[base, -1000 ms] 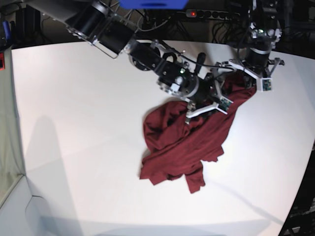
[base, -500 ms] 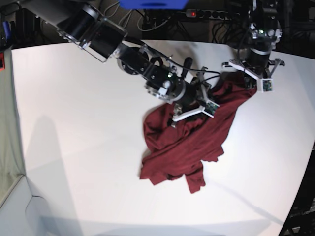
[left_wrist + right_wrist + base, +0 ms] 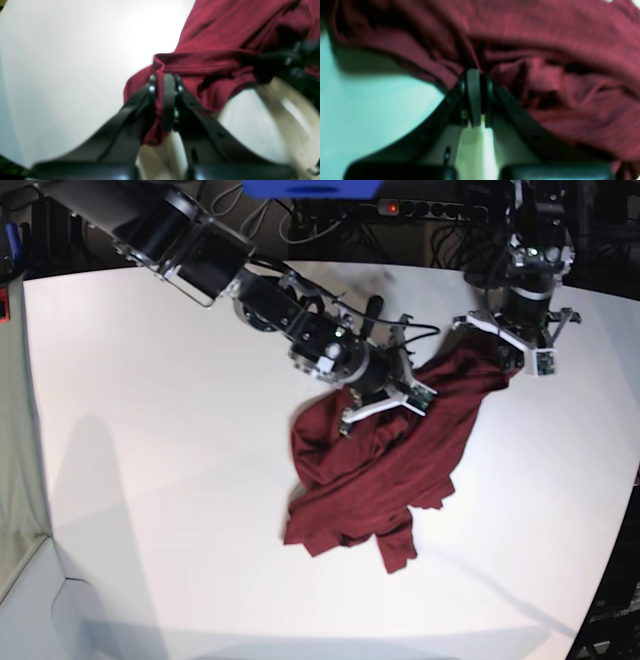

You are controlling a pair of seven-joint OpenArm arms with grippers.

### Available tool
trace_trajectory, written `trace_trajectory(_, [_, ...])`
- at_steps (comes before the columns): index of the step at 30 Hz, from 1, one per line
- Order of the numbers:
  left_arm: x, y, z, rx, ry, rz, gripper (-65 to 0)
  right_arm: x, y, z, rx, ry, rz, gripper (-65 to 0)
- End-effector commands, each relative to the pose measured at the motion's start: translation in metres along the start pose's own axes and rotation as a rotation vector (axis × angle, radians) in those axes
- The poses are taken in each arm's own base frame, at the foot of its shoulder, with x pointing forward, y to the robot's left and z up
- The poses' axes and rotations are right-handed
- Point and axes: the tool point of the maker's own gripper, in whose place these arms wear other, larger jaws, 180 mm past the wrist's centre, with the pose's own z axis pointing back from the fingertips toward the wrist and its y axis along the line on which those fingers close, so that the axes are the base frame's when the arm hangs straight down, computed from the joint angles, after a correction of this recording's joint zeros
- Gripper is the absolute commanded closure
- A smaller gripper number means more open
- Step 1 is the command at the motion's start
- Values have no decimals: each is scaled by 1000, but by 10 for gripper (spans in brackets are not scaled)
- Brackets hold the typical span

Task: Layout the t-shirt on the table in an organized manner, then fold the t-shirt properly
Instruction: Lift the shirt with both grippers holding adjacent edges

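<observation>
Base view, L to R: table (image 3: 150, 480) bare white on the near-left side, then the right gripper (image 3: 385, 402) down on the upper-middle of the t-shirt (image 3: 370, 480), jaws pinched together on a fold of maroon cloth; its wrist cam shows fabric bunched at the tips. Shirt's a crumpled heap mid-table, long axis running diagonally from the low-left hem up to the far-right corner. Up there the left gripper (image 3: 510, 352) is clamped on an edge of the shirt too, cloth squeezed between its pads (image 3: 168, 100). Both arms sit at the far end, close together, so the spread likely means pulling apart across that diagonal; bulk of cloth trails toward the near side.
</observation>
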Motion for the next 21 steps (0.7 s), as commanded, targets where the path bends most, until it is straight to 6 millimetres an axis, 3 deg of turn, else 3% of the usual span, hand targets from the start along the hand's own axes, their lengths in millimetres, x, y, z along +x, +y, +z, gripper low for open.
trace_trajectory(1, [13,3,2,8,-45,-11,-2,21,-6,0,-10,-52,6,0])
trace_trajectory(3, [13,3,2,8,-47,-11,-2,23,-6,1,-11,-59,8,0])
trace_trajectory(6, [31,1,2,3,-93,-15,-2,32,-10,3,-17,-79,15,0])
trace_trajectory(10, [58,13,6,36,-166,1,-2,62,-25,18,-46,-163,49,0])
trace_trajectory(13, [88,15,6,44,-238,8,-2,99,-36,36,-75,-260,78,0])
trace_trajectory(21, [155,9,8,35,-416,14,-2,186,-135,110,-318,-447,0,0])
